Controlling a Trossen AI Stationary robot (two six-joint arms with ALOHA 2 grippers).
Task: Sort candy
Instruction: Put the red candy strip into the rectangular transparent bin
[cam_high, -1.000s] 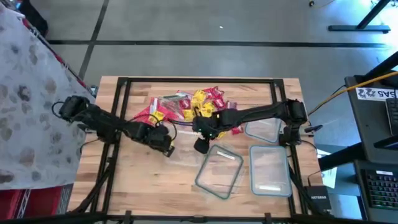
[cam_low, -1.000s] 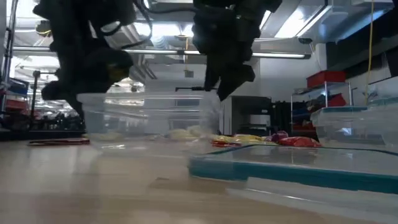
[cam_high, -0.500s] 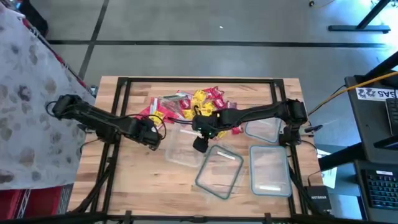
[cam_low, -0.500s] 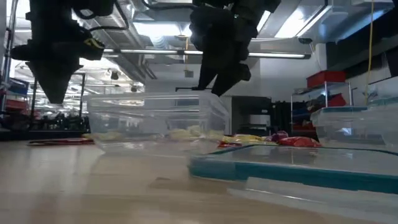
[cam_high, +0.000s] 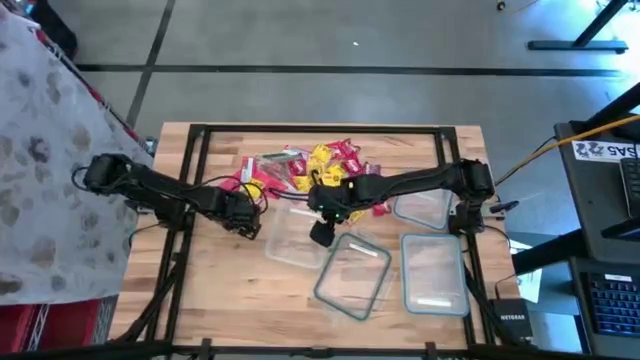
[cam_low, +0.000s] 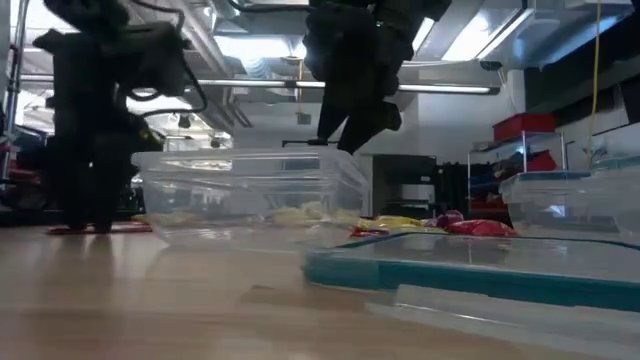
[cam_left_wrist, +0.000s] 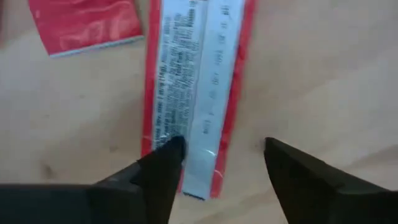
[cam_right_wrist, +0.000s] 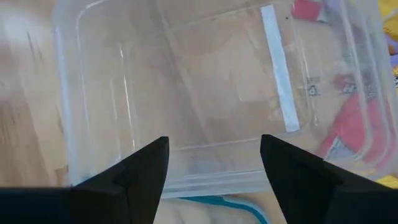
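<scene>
A long red-and-silver wrapped candy (cam_left_wrist: 196, 81) lies flat on the wooden table, left of the candy pile (cam_high: 305, 168). My left gripper (cam_left_wrist: 221, 146) is open and low over its end, one finger over the wrapper's edge and the other beyond it on bare wood. A second red candy (cam_left_wrist: 84, 25) lies just past it. My right gripper (cam_right_wrist: 213, 146) hangs open above an empty clear container (cam_right_wrist: 186, 81) at mid-table, holding nothing. My left gripper points down at the long red-and-silver candy's end (cam_left_wrist: 186, 180). One fingertip (cam_left_wrist: 168, 152) overlaps the wrapper's edge. I cannot tell whether it touches the wrapper, which lies flat on the table.
A teal-rimmed lid (cam_high: 352, 278) lies near the clear container (cam_high: 292, 240). Two more clear containers (cam_high: 425, 207) (cam_high: 435, 275) stand at the right. Red, yellow and silvery candy is heaped at the far middle of the table. Bare wood shows at the near left.
My left gripper has left the clear container's left wall, gone toward the table's left and far side, come down to the table by the long red candy, and opened. The container now rests alone at mid-table.
</scene>
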